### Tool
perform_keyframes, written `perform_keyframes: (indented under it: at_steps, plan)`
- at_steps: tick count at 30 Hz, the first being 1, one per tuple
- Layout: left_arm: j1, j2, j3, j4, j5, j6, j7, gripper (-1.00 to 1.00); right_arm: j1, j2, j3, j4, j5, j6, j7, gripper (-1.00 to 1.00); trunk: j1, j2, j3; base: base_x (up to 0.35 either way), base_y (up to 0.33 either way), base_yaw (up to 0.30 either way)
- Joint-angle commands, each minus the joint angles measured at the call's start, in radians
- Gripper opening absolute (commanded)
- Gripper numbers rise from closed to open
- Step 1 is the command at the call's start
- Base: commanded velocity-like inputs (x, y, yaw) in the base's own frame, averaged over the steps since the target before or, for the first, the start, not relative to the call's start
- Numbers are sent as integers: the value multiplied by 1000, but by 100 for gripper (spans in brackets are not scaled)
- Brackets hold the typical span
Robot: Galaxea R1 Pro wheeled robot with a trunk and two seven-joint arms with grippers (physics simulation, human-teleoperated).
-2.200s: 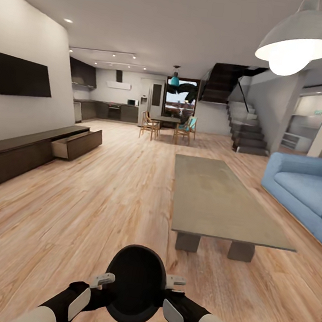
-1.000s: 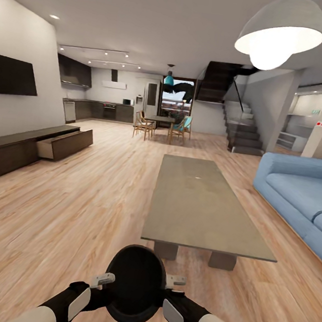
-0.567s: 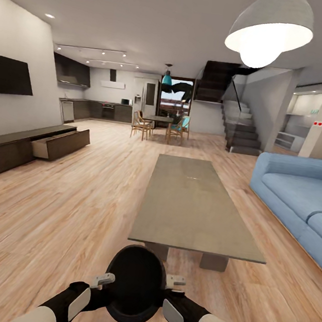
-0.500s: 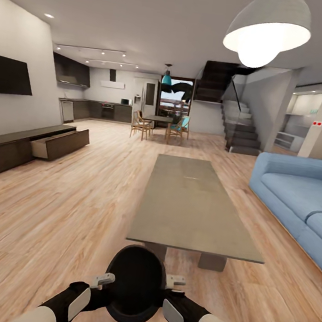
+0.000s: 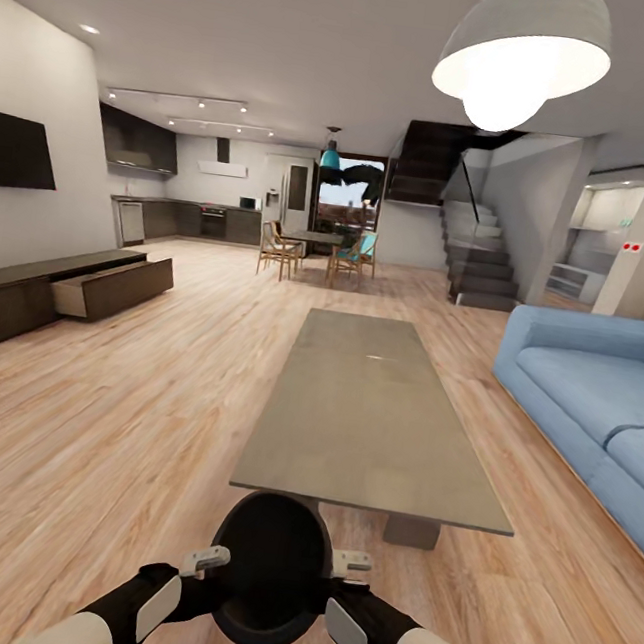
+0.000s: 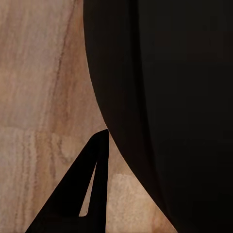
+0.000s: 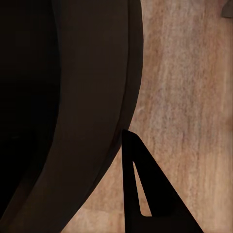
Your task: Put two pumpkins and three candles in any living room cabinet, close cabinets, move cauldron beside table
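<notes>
The black cauldron hangs low in front of me in the head view, carried between both arms above the wood floor. My left gripper grips its left rim and my right gripper its right rim, each shut on the wall. In the left wrist view, the cauldron bulges beside one dark finger. The right wrist view shows the cauldron beside a finger. The grey table stands just ahead, its near end close beyond the cauldron. The dark cabinet runs along the left wall, one drawer pulled open.
A blue sofa lines the right side of the table. A black TV hangs above the cabinet. A pendant lamp hangs overhead. Dining chairs, the kitchen and stairs lie far back. Bare wood floor spreads left of the table.
The view has rolled forward and turned, so the table looms nearer and more central. The cauldron stays held the same way between both grippers.
</notes>
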Motion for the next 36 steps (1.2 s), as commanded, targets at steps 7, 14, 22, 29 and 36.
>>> perform_keyframes:
  at_steps: [7,14,22,29,36]
  plan:
    - [0,44,18,-3,70,5,-8,-100,-2,-1,-42,-6,-22,-29,61,-100,0,-1,-1,3,-3,0]
    - [0,44,18,-3,70,5,-8,-100,-2,-1,-42,-6,-22,-29,61,-100,0,-1,-1,0,0,0]
    - [0,44,18,-4,70,3,-8,-100,-2,-1,-42,-6,-22,-29,61,-100,11,-22,-10,0,0,0]
    - [0,44,18,-4,70,3,-8,-100,-2,-1,-42,-6,-22,-29,61,-100,30,-57,-26,0,0,0]
    - [0,44,18,-3,70,3,-8,-100,-2,-1,-42,-6,-22,-29,61,-100,57,-106,-48,0,0,0]
